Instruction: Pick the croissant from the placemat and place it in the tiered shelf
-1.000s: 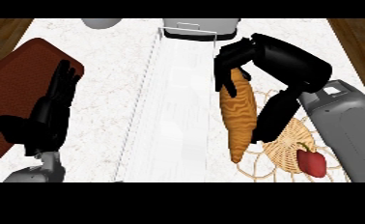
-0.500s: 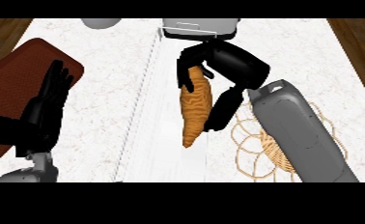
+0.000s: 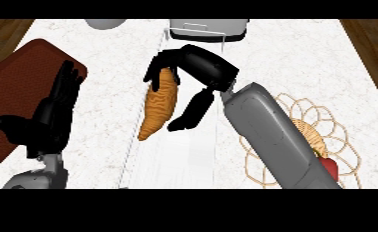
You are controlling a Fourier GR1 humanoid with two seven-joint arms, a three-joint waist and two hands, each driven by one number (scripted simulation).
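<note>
Golden, flaky croissant (image 3: pixel 158 110) hangs mid-frame over the white table (image 3: pixel 295 51), over the tiered shelf (image 3: pixel 208 28); the right hand (image 3: pixel 201 66) curls round its upper end; light, soft and crumbly, likely safer gripped mid-body; left hand (image 3: pixel 53 107) rests open at left.

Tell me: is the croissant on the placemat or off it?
Off it. The right hand curls round the croissant at its upper end, holding it left of the placemat.

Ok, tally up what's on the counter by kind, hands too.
hands: 2, left hand and right hand
croissant: 1
woven placemat: 1
red fruit: 1
brown mat: 1
tiered shelf: 1
grey round thing: 1
grey appliance: 1
total: 9
</note>
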